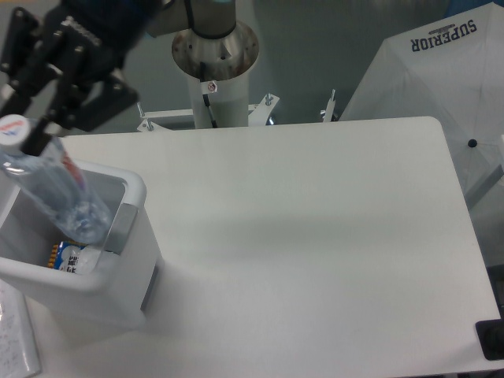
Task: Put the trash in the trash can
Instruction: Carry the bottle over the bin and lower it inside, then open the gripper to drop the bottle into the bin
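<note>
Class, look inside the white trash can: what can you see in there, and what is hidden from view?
Inside the trash can an orange-and-blue packet lies at the bottom. The clear bottle, held by the pincer, hangs over the opening and covers part of the inside.

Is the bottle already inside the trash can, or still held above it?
Still held: the pincer grips the bottle near its cap, hanging tilted over the open trash can.

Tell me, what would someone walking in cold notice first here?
Probably the black gripper at the top left, dangling a clear plastic bottle by its capped neck over the open white trash can on the left side of the table. Next, the orange-and-blue packet lying inside that bin, under the bottle. The rest of the white tabletop looks bare by contrast.
</note>
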`<state>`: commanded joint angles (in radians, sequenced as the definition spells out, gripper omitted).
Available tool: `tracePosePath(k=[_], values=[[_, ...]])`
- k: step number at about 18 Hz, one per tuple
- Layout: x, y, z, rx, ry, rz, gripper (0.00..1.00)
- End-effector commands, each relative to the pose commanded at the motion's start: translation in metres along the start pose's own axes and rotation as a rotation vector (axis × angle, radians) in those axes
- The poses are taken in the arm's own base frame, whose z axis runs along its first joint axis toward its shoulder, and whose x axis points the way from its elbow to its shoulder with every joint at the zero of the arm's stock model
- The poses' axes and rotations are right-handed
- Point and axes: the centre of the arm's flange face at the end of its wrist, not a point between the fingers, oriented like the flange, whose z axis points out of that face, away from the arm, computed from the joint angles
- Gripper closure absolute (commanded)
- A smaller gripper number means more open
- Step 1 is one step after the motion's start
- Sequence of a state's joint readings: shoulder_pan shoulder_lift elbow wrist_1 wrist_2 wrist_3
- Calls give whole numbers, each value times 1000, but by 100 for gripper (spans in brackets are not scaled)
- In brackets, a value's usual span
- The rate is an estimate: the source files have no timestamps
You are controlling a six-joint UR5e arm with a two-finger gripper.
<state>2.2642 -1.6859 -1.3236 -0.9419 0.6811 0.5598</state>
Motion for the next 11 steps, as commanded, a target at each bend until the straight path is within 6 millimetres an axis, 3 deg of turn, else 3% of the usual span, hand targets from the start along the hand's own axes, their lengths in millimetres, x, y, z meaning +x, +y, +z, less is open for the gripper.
tracePosePath(k=[4,7,10,11], values=[[8,22,18,-5,20,43,89],[10,32,29,-20,38,60,61],[9,44,35,-34,49,44,17],[9,45,36,-36,51,38,8]])
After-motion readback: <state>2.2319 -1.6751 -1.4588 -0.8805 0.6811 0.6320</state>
